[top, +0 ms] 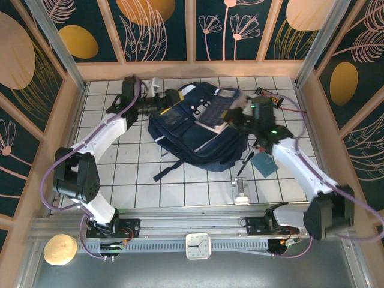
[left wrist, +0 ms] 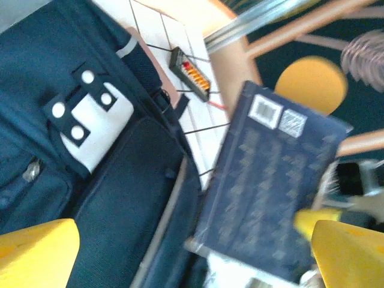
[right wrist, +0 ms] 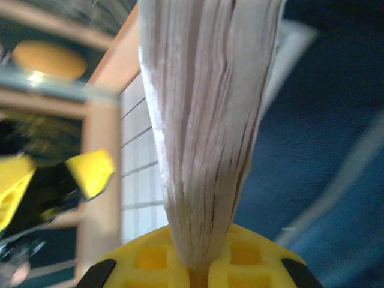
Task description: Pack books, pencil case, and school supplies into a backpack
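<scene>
Right wrist view: right gripper (right wrist: 198,267) clenches the book (right wrist: 204,120) by its page edge, over the backpack (top: 192,135) at the table's (top: 150,186) far middle. Left gripper (left wrist: 195,255) is released. Pinched pages could fan or slip, snagging the opening.

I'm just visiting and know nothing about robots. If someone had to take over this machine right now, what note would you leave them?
Left gripper: open, holding nothing, at the backpack.
Right gripper: shut on the black book, clamped at its page edge and held over the backpack's upper part.
On the table right of the backpack: teal notebook and black pen.
Pencil case: I cannot tell where it is.
Done: the book is lifted and at the backpack.
Left: get the book inside, then the notebook and pen; find the pencil case.
</scene>
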{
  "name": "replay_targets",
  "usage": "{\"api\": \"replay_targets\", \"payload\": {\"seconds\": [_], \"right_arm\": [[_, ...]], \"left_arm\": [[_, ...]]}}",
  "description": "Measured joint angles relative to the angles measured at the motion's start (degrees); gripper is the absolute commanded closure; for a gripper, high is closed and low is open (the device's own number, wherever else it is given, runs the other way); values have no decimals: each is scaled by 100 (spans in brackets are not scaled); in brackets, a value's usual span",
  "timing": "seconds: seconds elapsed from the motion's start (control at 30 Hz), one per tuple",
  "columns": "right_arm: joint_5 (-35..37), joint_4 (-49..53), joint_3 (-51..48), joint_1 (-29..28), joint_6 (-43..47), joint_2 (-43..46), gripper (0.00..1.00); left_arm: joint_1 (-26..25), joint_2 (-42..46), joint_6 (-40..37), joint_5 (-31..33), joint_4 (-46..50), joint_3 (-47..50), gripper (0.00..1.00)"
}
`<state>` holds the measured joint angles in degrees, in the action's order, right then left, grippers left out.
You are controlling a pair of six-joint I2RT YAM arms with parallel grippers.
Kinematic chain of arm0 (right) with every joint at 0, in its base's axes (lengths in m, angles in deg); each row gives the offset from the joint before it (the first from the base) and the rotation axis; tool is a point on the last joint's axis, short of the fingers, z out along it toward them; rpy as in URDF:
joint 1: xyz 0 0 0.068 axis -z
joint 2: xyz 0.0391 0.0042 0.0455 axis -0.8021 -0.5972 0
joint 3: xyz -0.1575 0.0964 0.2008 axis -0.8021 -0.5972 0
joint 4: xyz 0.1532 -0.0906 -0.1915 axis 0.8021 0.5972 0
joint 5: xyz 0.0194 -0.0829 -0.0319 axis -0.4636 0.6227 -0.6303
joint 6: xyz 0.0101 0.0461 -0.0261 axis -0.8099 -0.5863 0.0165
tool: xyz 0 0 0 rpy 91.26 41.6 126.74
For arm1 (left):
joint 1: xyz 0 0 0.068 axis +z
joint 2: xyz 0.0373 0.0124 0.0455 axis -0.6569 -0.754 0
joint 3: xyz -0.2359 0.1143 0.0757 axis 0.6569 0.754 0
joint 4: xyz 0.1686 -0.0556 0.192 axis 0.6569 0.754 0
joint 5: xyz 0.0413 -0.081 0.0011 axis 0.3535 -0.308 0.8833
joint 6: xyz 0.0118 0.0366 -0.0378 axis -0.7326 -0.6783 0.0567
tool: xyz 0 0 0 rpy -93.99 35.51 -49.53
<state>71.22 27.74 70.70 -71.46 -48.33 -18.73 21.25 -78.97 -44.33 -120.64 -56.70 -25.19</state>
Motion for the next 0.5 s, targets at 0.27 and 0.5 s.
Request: {"api": "replay_targets", "payload": {"seconds": [0.27, 0.5], "right_arm": [[1067, 1808, -544, 1513, 754, 1421, 100], [1150, 1593, -1156, 2098, 1377, 1084, 100]], "left_arm": [[-1947, -1467, -1958, 2061, 1582, -951, 1], [-2319, -2282, -2243, 2758, 2052, -1460, 1]]}}
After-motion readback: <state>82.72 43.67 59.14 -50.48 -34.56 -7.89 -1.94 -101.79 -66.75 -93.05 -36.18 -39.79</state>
